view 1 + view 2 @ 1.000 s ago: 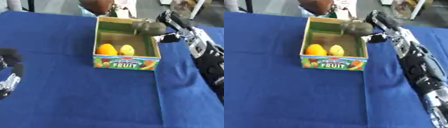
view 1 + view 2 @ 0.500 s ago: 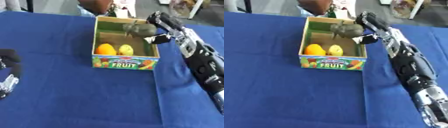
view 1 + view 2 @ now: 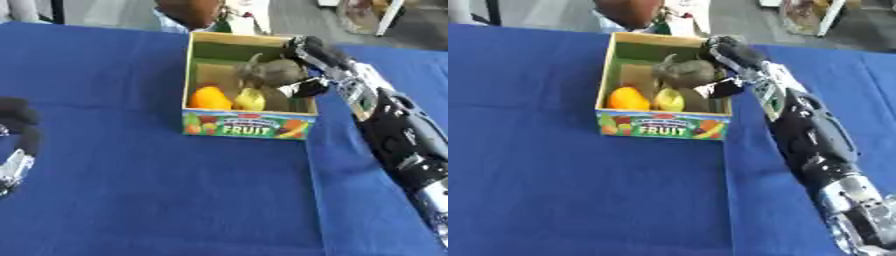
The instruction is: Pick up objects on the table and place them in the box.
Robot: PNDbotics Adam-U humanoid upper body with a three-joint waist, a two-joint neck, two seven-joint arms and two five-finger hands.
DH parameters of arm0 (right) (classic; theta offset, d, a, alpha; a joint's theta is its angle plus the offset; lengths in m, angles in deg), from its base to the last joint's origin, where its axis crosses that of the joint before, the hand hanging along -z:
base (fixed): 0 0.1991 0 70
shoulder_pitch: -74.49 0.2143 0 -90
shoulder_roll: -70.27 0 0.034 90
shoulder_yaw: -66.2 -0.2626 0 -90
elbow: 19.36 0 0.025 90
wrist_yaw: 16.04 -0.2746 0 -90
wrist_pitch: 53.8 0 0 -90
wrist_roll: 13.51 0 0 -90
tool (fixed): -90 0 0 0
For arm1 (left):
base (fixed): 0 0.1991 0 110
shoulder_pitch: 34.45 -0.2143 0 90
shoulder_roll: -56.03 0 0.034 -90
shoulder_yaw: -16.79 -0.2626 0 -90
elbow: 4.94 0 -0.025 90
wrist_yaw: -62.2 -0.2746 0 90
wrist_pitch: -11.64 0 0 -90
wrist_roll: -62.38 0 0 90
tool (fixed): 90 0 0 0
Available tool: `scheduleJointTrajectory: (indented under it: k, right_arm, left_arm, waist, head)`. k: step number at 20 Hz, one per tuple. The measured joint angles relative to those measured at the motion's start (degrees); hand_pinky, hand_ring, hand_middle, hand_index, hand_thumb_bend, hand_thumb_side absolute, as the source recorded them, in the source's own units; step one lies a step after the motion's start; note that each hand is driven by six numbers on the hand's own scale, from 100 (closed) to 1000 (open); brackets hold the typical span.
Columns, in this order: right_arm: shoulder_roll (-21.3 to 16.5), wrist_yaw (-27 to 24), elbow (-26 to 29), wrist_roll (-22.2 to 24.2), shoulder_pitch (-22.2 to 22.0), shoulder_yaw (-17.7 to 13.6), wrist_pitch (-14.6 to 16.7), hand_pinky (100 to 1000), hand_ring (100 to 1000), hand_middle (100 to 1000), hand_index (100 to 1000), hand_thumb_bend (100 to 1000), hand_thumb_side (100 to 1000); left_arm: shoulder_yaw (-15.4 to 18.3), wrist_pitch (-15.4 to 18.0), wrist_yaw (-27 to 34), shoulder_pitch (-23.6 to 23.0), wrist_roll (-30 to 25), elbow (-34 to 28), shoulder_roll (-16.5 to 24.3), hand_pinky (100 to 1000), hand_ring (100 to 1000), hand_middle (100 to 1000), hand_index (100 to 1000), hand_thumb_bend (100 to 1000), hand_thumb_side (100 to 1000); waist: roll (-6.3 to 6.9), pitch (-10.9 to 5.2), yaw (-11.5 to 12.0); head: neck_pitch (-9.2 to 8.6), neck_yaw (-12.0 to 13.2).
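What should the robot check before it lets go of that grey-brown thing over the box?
1. Right hand holds the grey-brown thing: ok.
2. The thing is over the box opening, inside the walls: ok.
3. Orange fruit and yellow fruit sit at the front; room behind them: ok.
4. The thing is low enough to drop softly: ok.
5. Left hand rests at the left edge, away from the box: ok.
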Motion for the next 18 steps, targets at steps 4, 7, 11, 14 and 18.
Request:
scheduleJointTrajectory:
  k: [4, 7, 11, 14, 18]
  right_arm:
    - [0.1, 0.5, -0.3, 2.1, 0.0, 0.5, 1.2, 770, 633, 525, 709, 100, 240]
    - [0.4, 0.5, -0.3, 6.5, 0.1, 1.1, 1.6, 793, 669, 606, 780, 100, 283]
    - [0.4, -1.3, -0.2, 12.7, 0.0, 1.4, 1.6, 846, 751, 761, 873, 100, 485]
    - [0.4, -3.1, 0.1, 16.1, -0.4, 1.4, 0.4, 876, 801, 840, 928, 100, 572]
    - [0.4, -4.9, 0.5, 18.0, -0.7, 0.9, -1.4, 890, 838, 892, 973, 172, 624]
  left_arm:
    - [0.0, -0.1, 0.0, 0.0, -0.1, 0.0, -0.4, 668, 690, 621, 753, 257, 241]
    - [0.0, -0.2, 0.0, 0.0, -0.2, 0.0, -0.5, 668, 690, 621, 753, 257, 245]
    - [0.0, -0.2, 0.0, 0.0, -0.2, 0.0, -0.5, 668, 690, 621, 753, 257, 247]
    - [0.0, -0.3, 0.0, -0.1, -0.2, 0.0, -0.5, 668, 690, 621, 754, 257, 248]
    - [0.0, -0.4, 0.0, -0.3, -0.1, 0.0, -0.6, 668, 690, 622, 754, 257, 248]
  waist:
    - [0.11, 0.03, -0.1]
    - [0.11, 0.04, -0.3]
    - [0.14, 0.08, -0.5]
    - [0.29, 0.12, -0.6]
    - [0.37, 0.22, -0.8]
  head:
    - [0.00, 0.0]
    - [0.01, 0.0]
    - [0.01, 0.2]
    - [0.01, 0.3]
    - [0.01, 0.5]
